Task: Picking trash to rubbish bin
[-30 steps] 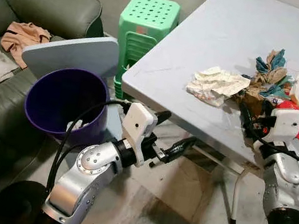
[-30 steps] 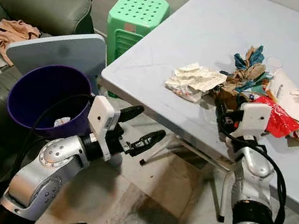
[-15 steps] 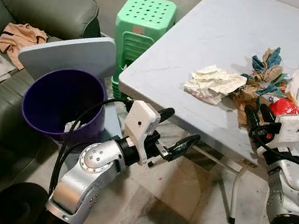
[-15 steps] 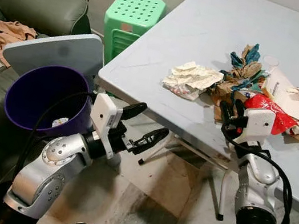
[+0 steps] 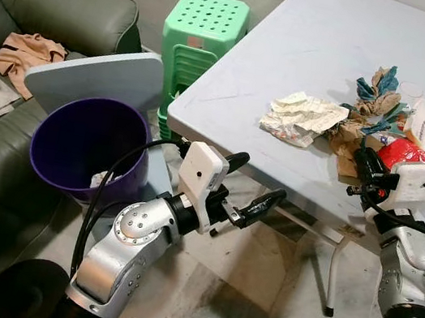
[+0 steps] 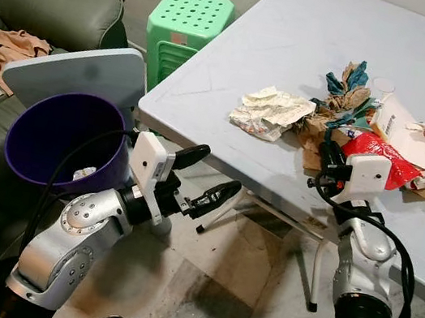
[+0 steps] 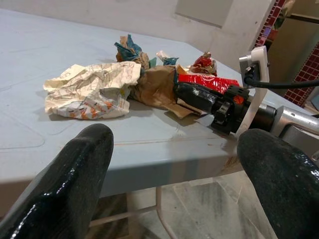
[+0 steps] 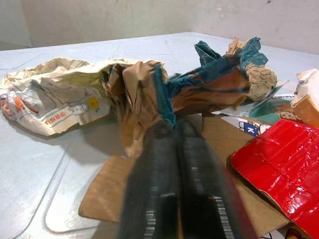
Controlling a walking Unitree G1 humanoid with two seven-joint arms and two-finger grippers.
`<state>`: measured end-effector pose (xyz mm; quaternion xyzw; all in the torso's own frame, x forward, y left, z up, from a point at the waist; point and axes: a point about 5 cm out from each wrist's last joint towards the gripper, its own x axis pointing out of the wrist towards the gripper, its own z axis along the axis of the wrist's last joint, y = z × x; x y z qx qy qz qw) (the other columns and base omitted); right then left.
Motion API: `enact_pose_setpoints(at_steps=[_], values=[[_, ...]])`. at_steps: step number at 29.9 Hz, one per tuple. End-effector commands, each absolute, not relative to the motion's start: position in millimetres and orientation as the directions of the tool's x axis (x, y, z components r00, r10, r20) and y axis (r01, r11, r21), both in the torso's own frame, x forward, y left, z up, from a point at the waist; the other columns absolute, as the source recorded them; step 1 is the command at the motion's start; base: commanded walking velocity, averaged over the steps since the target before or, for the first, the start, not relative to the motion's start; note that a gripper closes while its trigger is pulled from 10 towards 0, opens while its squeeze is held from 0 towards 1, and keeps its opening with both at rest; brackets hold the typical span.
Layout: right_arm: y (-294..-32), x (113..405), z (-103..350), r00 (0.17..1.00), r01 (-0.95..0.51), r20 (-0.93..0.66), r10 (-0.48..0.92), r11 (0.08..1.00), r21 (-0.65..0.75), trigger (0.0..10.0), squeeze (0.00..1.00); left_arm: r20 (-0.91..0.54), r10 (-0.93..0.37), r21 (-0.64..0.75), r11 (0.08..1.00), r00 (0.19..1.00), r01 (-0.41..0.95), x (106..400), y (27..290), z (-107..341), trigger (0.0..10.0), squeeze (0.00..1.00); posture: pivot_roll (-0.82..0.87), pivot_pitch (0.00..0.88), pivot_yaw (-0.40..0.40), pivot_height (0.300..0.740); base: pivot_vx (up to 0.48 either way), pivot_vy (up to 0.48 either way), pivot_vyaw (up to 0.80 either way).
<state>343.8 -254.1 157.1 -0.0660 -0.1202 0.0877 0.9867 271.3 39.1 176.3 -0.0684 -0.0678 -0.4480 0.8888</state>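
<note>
Right pincer (image 6: pixel 330 157), fingers pressed together, is resting on brown paper (image 8: pixel 144 89) on the surface (image 5: pixel 297 50). Left pincer (image 5: pixel 250 190), spread wide, is hovering at 3 o'clock of the purple bin (image 5: pixel 87 145).

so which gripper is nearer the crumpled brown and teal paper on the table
Right. The right gripper lies on the table with its tips at the crumpled brown and teal paper; the left gripper hangs open just off the table's edge, beside the purple bin.

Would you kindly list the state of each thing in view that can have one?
Left claw: open, holding nothing, just off the table edge.
Right claw: shut, fingers together, tips at the brown paper.
Purple bin: upright, lid off, a little trash inside.
White wrapper: crumpled, lying on the table.
Red packet: flattened, on the table.
Green stools: stacked.
</note>
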Motion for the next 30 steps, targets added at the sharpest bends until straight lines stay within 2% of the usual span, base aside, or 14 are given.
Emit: enact_pose_setpoints(at_steps=[1,2,4,5,6,18,19,30], values=[[-253,345,157,0.958,-0.151,0.219,0.184,0.976,-0.159,5.7,0.00,0.169,-0.794,-0.064,0.582,0.583,0.811,270,39,174,10.0,0.00,0.08,0.246,0.041,0.740,0.000,0.000,0.00],[-253,346,156,0.960,-0.147,0.215,0.180,0.976,-0.160,10.0,0.00,0.169,-0.794,-0.063,0.583,0.584,0.810,270,39,174,10.0,0.00,0.08,0.244,0.042,0.740,0.000,0.000,0.00],[-253,346,156,0.961,-0.149,0.213,0.178,0.978,-0.145,10.0,0.00,0.170,-0.793,-0.063,0.583,0.585,0.810,270,40,174,10.0,0.00,0.08,0.244,0.042,0.740,0.000,0.000,0.00],[-254,346,156,0.961,-0.149,0.215,0.174,0.980,-0.130,10.0,0.80,0.171,-0.792,-0.064,0.584,0.586,0.809,270,40,174,10.0,0.00,0.09,0.241,0.041,0.740,0.000,0.000,0.00],[-255,346,157,0.961,-0.147,0.218,0.170,0.982,-0.118,10.0,1.00,0.172,-0.792,-0.066,0.585,0.586,0.809,271,40,174,10.0,0.00,0.09,0.241,0.041,0.740,0.000,0.000,0.00],[-252,349,160,0.955,-0.159,0.230,0.186,0.979,-0.130,10.0,1.00,0.178,-0.790,-0.068,0.584,0.586,0.809,272,39,175,10.0,0.00,0.09,0.228,0.038,0.740,0.000,0.000,0.00],[-251,349,161,0.952,-0.169,0.235,0.197,0.976,-0.134,10.0,0.00,0.179,-0.791,-0.067,0.584,0.586,0.809,271,38,176,10.0,0.00,0.09,0.228,0.038,0.740,0.000,0.000,0.00],[-242,355,159,0.955,-0.201,0.196,0.222,0.972,-0.120,10.0,0.00,0.182,-0.790,-0.066,0.584,0.585,0.809,273,38,176,10.0,0.00,0.09,0.226,0.040,0.740,0.000,0.000,0.00]])
